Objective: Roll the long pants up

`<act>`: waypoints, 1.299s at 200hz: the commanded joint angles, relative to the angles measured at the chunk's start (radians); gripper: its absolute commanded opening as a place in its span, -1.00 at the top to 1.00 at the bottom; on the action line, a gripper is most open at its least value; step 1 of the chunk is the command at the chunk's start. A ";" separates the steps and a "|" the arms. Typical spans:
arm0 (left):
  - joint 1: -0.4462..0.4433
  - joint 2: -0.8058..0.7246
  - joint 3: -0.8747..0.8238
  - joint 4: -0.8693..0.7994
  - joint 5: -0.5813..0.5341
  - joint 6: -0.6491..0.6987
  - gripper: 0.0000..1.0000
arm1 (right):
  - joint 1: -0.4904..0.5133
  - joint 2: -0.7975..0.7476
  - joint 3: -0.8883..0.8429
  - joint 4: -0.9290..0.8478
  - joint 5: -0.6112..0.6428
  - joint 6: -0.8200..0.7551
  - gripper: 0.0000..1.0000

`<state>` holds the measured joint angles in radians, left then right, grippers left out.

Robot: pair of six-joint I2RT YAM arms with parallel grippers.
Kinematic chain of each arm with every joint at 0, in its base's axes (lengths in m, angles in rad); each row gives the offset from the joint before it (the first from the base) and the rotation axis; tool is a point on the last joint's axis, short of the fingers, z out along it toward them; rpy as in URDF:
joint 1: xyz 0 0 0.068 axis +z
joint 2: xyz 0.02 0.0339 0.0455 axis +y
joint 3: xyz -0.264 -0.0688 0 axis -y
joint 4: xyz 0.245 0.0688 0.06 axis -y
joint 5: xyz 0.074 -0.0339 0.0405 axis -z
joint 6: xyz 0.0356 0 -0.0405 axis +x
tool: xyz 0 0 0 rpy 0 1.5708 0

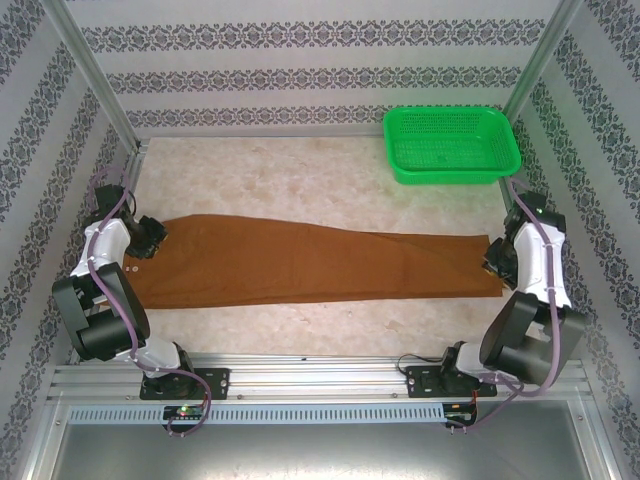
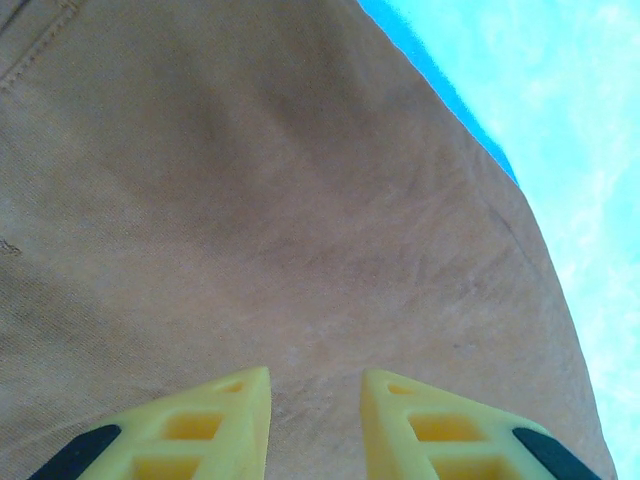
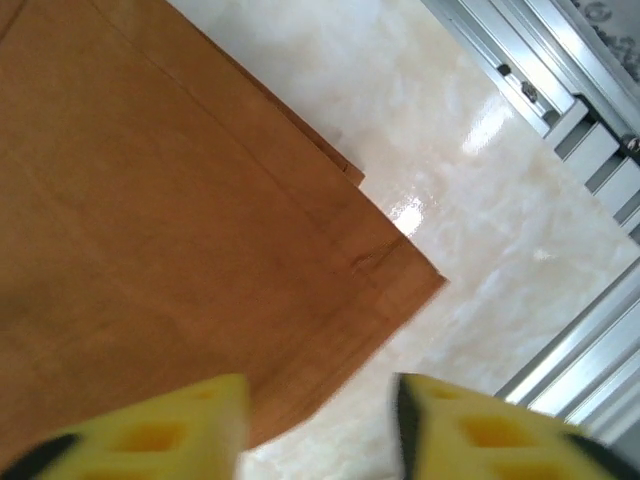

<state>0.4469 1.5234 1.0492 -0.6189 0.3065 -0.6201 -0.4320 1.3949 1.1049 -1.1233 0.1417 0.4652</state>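
The long pants [image 1: 320, 262] lie flat and stretched out across the table, rust-brown, with the waist at the left and the leg hems at the right. My left gripper [image 1: 152, 238] is over the waist end. In the left wrist view its yellow fingers [image 2: 316, 385] stand a little apart above plain brown cloth [image 2: 250, 200], with nothing between them. My right gripper [image 1: 495, 258] is at the hem end. In the right wrist view it [image 3: 322, 390] is open, one finger over the hem corner [image 3: 150, 250] and the other over bare table.
A green plastic basket [image 1: 452, 145] stands at the back right. The pale marble-look table [image 1: 280, 170] is bare behind the pants. Aluminium frame rails [image 3: 560, 90] run close to the right of the hems, and posts stand at both back corners.
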 commanded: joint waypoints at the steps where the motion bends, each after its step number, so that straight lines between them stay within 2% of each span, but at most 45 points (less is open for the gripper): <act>1: 0.010 0.006 0.007 -0.021 0.009 0.012 0.40 | -0.011 0.008 0.075 -0.040 0.006 -0.009 -0.17; 7: 0.011 0.006 0.010 -0.021 0.009 0.013 0.40 | -0.011 -0.010 0.080 -0.025 0.003 0.004 -0.35; 17: 0.012 0.009 0.015 -0.020 0.010 0.011 0.40 | -0.010 -0.029 0.080 0.016 -0.006 0.020 -0.42; 30: 0.012 0.016 0.025 -0.016 0.018 0.008 0.39 | -0.008 0.011 0.093 0.048 -0.018 0.016 -0.38; 61: 0.011 0.034 0.021 -0.003 0.025 0.007 0.40 | -0.012 0.278 0.198 0.080 -0.035 0.020 -0.28; 103: 0.011 0.042 0.012 0.011 0.031 0.012 0.42 | -0.003 0.509 0.312 0.143 -0.083 0.070 -0.20; 159: 0.011 0.036 0.002 0.004 0.017 0.026 0.42 | 0.001 0.647 0.411 0.148 -0.080 0.086 -0.20; 201: 0.011 0.047 0.002 0.012 0.028 0.026 0.42 | 0.001 0.707 0.411 0.157 -0.067 0.072 -0.19; 217: 0.011 0.046 0.003 0.012 0.027 0.026 0.42 | 0.001 0.711 0.394 0.166 -0.071 0.070 0.00; 237: 0.012 0.046 0.002 0.016 0.029 0.024 0.42 | 0.000 0.695 0.370 0.176 -0.070 0.073 1.00; 260: 0.012 0.049 -0.004 0.025 0.036 0.019 0.42 | 0.001 0.671 0.367 0.167 -0.046 0.072 1.00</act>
<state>0.4473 1.5570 1.0534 -0.6136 0.3328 -0.6090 -0.4278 2.0720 1.5017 -0.9451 0.0486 0.5274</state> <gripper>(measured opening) 0.289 0.062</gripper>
